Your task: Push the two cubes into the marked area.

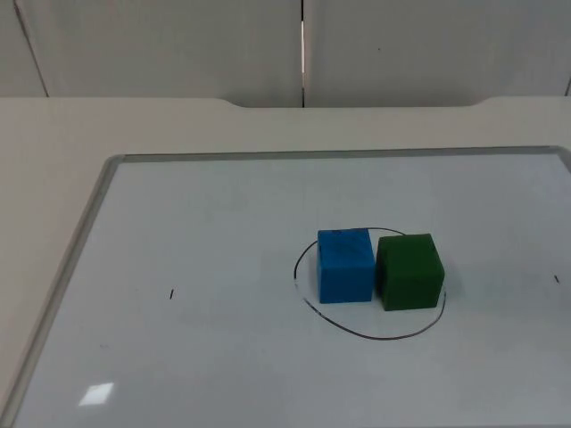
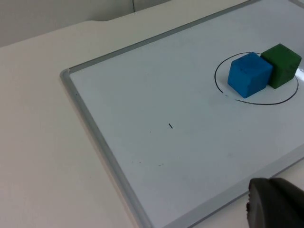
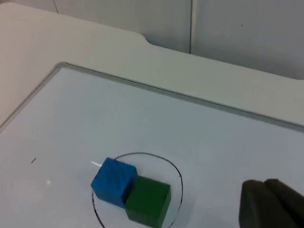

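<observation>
On the whiteboard (image 1: pixel 223 223), a hand-drawn black oval outline (image 1: pixel 370 335) marks the target area, and both cubes sit inside it. Blue cube (image 1: pixel 344 266) is on the left side of the oval, green cube (image 1: pixel 409 271) right beside it on the right, side faces touching or nearly so, both flat on the board and upright. In the top view the green cube's far right edge sits about at the oval line; can't tell if it crosses. Left wrist view: blue cube (image 2: pixel 249 74) and green cube (image 2: pixel 281 64) pressed together inside the oval outline (image 2: pixel 256 102), well away from the left gripper. One black fingertip (image 2: pixel 275 204) of the left gripper pokes in past the whiteboard's (image 2: pixel 190 142) near edge, off the cubes; that claw is pressed together. Right wrist view: blue cube (image 3: pixel 114 181) and green cube (image 3: pixel 148 201) side by side in the oval outline (image 3: pixel 178 173), with a black fingertip (image 3: pixel 270 204) of the right gripper off to the side, apart from the cubes; its claw is pressed together too. Whiteboard has a grey metal frame (image 1: pixel 85 236) and lies on the white table (image 1: pixel 53 134); grey partition wall (image 1: pixel 161 45) is behind. Two small black tick marks on the board, one left (image 1: pixel 171 294), one at far right (image 1: pixel 557 279).
</observation>
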Action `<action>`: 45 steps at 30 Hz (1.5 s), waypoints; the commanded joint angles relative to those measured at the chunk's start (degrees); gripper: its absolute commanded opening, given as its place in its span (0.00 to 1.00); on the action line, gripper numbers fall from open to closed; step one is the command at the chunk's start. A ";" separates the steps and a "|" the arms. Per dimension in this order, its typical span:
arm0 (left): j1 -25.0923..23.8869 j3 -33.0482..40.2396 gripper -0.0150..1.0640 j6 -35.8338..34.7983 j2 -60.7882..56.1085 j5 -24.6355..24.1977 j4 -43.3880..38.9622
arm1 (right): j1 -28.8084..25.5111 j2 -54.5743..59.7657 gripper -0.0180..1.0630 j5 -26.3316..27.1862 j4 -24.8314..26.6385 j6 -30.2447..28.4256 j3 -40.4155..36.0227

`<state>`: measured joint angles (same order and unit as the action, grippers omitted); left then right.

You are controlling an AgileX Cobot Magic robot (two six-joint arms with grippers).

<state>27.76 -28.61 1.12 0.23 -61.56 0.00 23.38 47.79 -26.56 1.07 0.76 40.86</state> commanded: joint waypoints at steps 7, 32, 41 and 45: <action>0.12 0.25 0.01 0.07 -0.23 -0.09 -0.46 | -0.21 -16.40 0.01 -4.09 0.56 -0.22 -7.44; 0.12 0.25 0.01 -0.05 -0.23 -0.09 -0.46 | -0.21 -47.79 0.01 -31.65 0.50 -0.36 -9.91; 0.12 0.25 0.01 -0.06 -0.23 -0.09 -0.58 | -0.21 -47.79 0.01 -35.26 0.44 -1.09 -11.51; 0.12 0.25 0.01 -0.06 -0.23 -0.09 -0.58 | -0.21 -47.79 0.01 -35.26 0.56 -1.22 -11.51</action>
<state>27.76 -28.61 1.12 0.23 -61.67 0.00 23.38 0.17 -61.81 1.48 0.00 29.44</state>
